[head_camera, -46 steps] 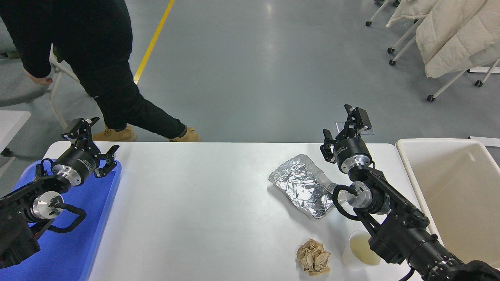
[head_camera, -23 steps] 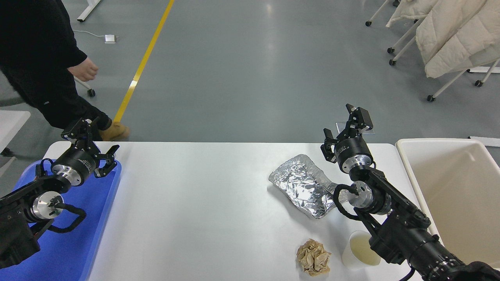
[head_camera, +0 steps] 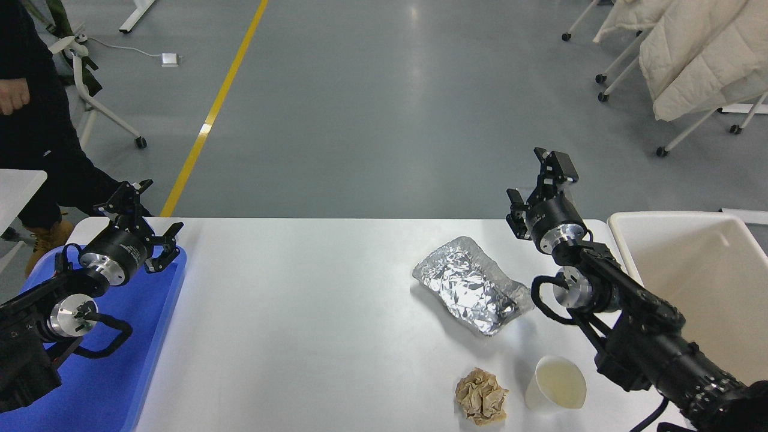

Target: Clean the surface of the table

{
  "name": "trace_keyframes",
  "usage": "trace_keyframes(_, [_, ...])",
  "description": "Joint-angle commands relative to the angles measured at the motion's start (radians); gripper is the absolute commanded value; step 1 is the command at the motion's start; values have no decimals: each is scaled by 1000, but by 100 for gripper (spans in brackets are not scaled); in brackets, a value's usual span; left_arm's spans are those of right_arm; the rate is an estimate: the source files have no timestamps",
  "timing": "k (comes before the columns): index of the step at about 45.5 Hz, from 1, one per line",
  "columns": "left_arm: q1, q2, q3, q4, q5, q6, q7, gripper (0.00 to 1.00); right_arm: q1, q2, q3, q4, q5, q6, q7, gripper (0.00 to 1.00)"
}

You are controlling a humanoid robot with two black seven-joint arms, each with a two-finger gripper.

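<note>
High head view, facing forward-down, table surface (head_camera: 312,312)

Crumpled foil (head_camera: 471,290); brown paper wad (head_camera: 481,396) beside a paper cup (head_camera: 555,385) (perhaps empty).

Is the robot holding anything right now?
No. Both tools, left and right, are open and empty; the foil lies untouched.

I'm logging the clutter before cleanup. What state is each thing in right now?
Foil: crumpled, lying flat on the table.
Paper ball: crumpled, near the front edge.
Cup: upright, tilted a little.
Bin: looks empty.
Tray: under the left gripper.
Left gripper: open, empty.
Right gripper: open, empty, raised.
</note>
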Motion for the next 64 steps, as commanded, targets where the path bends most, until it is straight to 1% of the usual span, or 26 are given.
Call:
trace_keyframes(1, [0, 0, 0, 0, 0, 0, 0, 100, 77, -217, -260, 130, 0, 2, -100, 100])
trace_keyframes(9, [0, 0, 0, 0, 0, 0, 0, 100, 160, -421, -387, 325, 45, 13, -217, 100])
trace_keyframes(13, [0, 0, 0, 0, 0, 0, 0, 100, 212, -511, -470, 405, 79, 52, -260, 100])
trace_keyframes(19, [0, 0, 0, 0, 0, 0, 0, 100, 263, -626, -562, 504, 100, 109, -300, 100])
trace_keyframes(26, [0, 0, 0, 0, 0, 0, 0, 100, 271, -752, -616, 621, 91, 154, -352, 100])
trace_keyframes(35, [0, 0, 0, 0, 0, 0, 0, 100, 269, -905, -670, 719, 83, 263, -396, 100])
trace_keyframes(42, [0, 0, 0, 0, 0, 0, 0, 100, 264, -987, -682, 736, 71, 370, -396, 100])
trace_keyframes(47, [0, 0, 0, 0, 0, 0, 0, 100, 248, -1039, -684, 781, 8, 427, -396, 100])
trace_keyframes(57, [1, 0, 0, 0, 0, 0, 0, 100, 208, -1062, -694, 811, -72, 456, -395, 100])
trace_keyframes(64, [0, 0, 0, 0, 0, 0, 0, 100, 205, -1062, -694, 880, -82, 476, -389, 100])
